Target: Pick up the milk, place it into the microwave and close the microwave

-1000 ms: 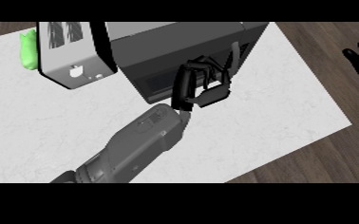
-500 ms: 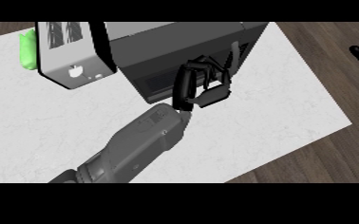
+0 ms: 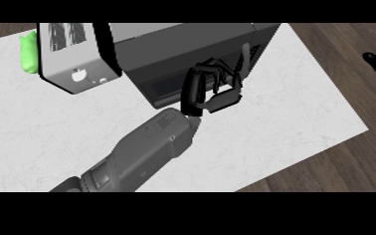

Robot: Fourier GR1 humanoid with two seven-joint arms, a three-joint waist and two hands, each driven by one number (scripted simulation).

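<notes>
The dark grey microwave [image 3: 183, 50] stands at the back of the counter. Its door is shut; a white boxy object stands to the left. My left hand [image 3: 209, 89] has come in from the lower left and sits at the microwave's closed front. Its fingers [image 3: 229, 77] are loosely bent and apart from the thumb [image 3: 192, 92], and nothing shows between them. No milk is visible; the closed door hides whatever is inside. Only a black tip of my right hand [image 3: 370, 58] shows at the right edge.
A bright green object [image 3: 28, 52] lies at the far left, behind the white boxy object. The white marble counter [image 3: 294, 114] ends at its right and front edges, where wooden floor [image 3: 330, 174] begins.
My left hand has stayed at the microwave's closed front in almost the same pose. My right hand has slipped a little further out past the right edge.
</notes>
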